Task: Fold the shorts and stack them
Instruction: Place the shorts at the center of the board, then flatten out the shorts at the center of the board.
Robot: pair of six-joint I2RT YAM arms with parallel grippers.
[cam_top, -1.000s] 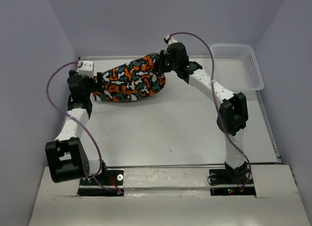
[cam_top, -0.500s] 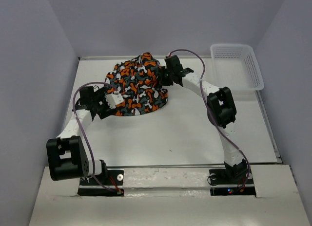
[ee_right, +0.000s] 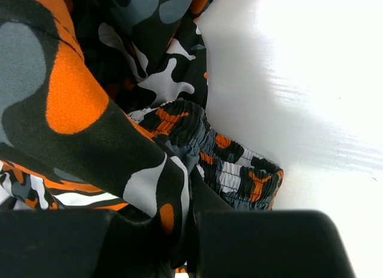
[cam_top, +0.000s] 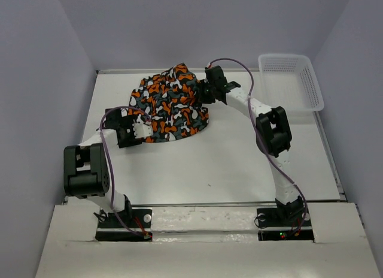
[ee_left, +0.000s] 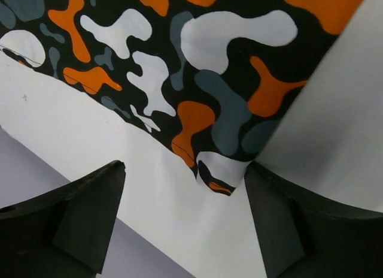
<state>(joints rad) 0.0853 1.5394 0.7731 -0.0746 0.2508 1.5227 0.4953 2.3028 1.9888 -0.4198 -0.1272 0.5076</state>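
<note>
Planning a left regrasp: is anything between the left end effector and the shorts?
Nothing visible. The left end effector is open, with a corner of the shorts just ahead of it and only bare table between. The right end effector is shut on the shorts' far side.

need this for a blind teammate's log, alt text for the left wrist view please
A corner of the orange, black, grey and white shorts lies on the white table between two black fingers, which are spread wide and not closed on it.
</note>
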